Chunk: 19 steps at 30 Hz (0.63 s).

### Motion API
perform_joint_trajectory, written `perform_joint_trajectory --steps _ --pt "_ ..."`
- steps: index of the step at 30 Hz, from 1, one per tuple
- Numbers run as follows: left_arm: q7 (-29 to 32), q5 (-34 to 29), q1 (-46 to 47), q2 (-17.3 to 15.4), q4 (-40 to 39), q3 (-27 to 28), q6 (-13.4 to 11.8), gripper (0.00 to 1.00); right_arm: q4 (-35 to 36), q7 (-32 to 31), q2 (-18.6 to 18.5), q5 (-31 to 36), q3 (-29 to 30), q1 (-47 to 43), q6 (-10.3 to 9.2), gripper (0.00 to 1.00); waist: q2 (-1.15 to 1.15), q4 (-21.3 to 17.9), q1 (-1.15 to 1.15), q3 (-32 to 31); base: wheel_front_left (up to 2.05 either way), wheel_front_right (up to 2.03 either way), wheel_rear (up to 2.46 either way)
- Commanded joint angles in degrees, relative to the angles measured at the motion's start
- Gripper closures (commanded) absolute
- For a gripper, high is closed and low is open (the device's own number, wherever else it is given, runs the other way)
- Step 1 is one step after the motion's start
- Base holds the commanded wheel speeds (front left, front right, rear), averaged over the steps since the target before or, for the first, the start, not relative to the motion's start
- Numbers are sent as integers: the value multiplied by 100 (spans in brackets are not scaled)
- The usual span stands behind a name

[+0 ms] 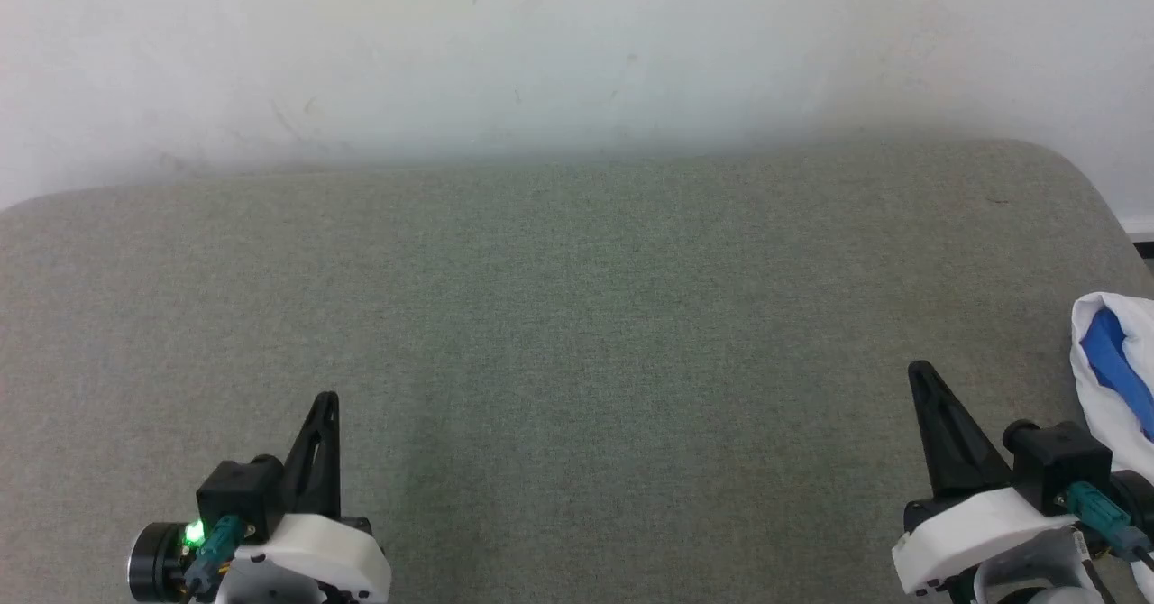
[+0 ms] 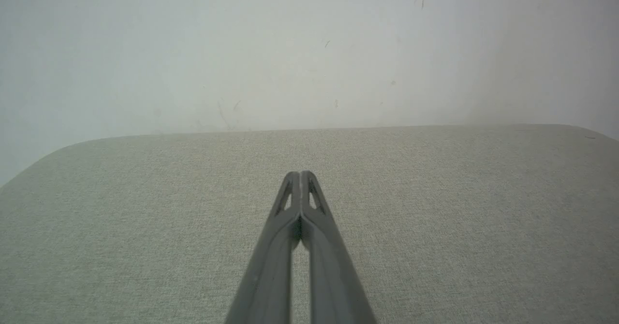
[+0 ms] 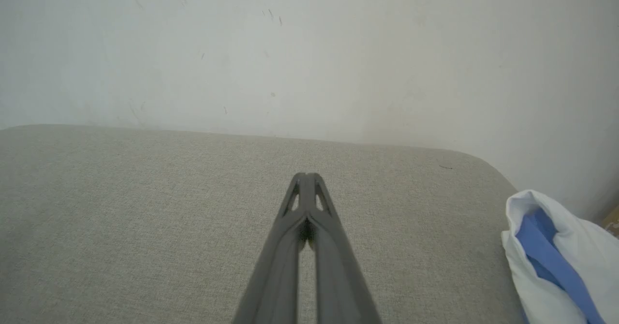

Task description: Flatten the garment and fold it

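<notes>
At right, seemingly crumpled white-blue garment (image 1: 1116,361); left end effector (image 1: 327,398), right end effector (image 1: 920,368) closed.

Garment (image 1: 1118,361) cut off by right edge; lettering, chest patch hidden.

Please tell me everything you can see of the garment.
The garment is a soft white cloth with a bright blue band showing in its folds. It lies bunched in a rumpled heap, not flattened, at the right edge of the grey-green padded surface, resting on it. Part of it runs out of frame.
</notes>
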State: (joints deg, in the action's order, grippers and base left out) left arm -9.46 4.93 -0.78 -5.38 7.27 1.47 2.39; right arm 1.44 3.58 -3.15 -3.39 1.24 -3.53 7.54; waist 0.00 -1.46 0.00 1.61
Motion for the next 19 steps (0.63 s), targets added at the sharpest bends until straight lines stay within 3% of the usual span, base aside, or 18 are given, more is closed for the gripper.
perform_joint_trajectory --steps 1,19 --pt "35 -79 29 30 -57 -16 -54 100 -14 -10 9 53 -17 87 -2 100 0 3 0 -3 0 0 0" --pt "246 -175 40 81 -212 -46 -97 100 -44 -90 14 119 -42 149 -3 100 0 36 0 -40 0 0 0"
